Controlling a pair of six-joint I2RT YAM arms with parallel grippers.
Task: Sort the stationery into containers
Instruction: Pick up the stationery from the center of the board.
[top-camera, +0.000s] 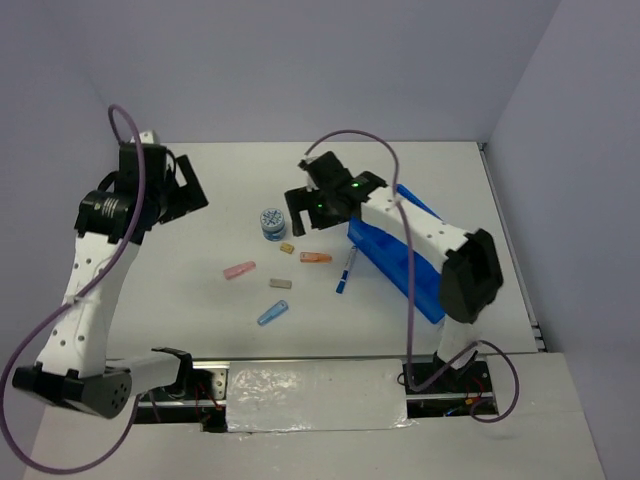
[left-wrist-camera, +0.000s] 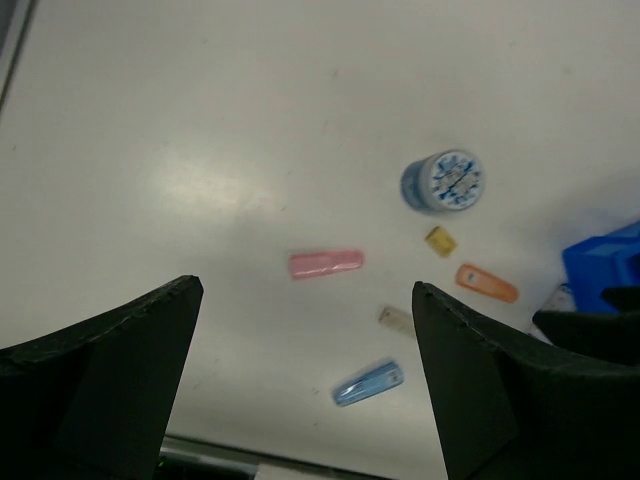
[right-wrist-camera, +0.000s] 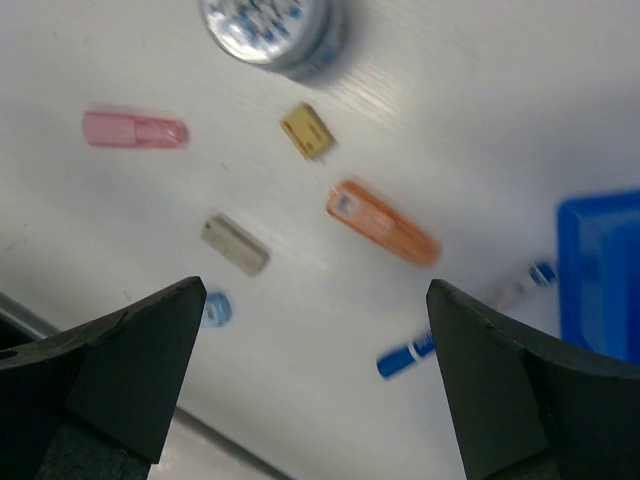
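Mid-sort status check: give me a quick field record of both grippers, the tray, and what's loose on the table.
left gripper: open, empty, above the table
right gripper: open, empty, over the loose items
tray: right of the items, partly hidden by right arm
loose on table: blue tub, tan block, orange piece, pen, pink piece, grey block, light-blue piece
items seen in tray: none visible
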